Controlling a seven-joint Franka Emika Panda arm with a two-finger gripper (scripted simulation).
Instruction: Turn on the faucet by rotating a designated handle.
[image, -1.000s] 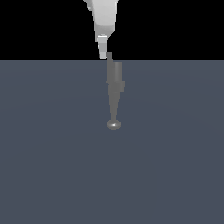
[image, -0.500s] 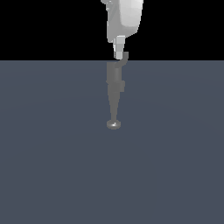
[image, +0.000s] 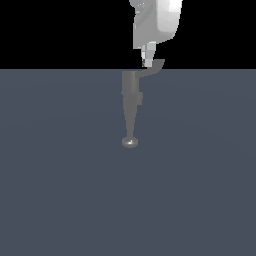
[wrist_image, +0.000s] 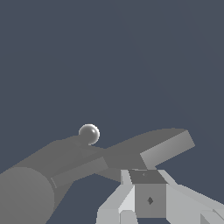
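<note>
The grey faucet (image: 131, 90) stands in the middle of the exterior view, its spout tapering toward the camera to a small shiny tip (image: 130, 142). The thin flat handle (image: 154, 67) sticks out from the top of the body toward the exterior view's right, its end curved upward. My white gripper (image: 146, 63) hangs straight down onto the handle, fingers together and touching its near side, with nothing between them. In the wrist view the faucet (wrist_image: 39, 183), the round tip (wrist_image: 89, 134) and the handle (wrist_image: 151, 146) lie just beyond my gripper (wrist_image: 144, 177).
A flat dark blue-grey floor (image: 60, 190) spreads all around the faucet. The background behind it is black. No other objects show.
My gripper has moved toward the exterior view's right and come closer. The handle has swung with it, from in line with the faucet body to sticking out on that side.
</note>
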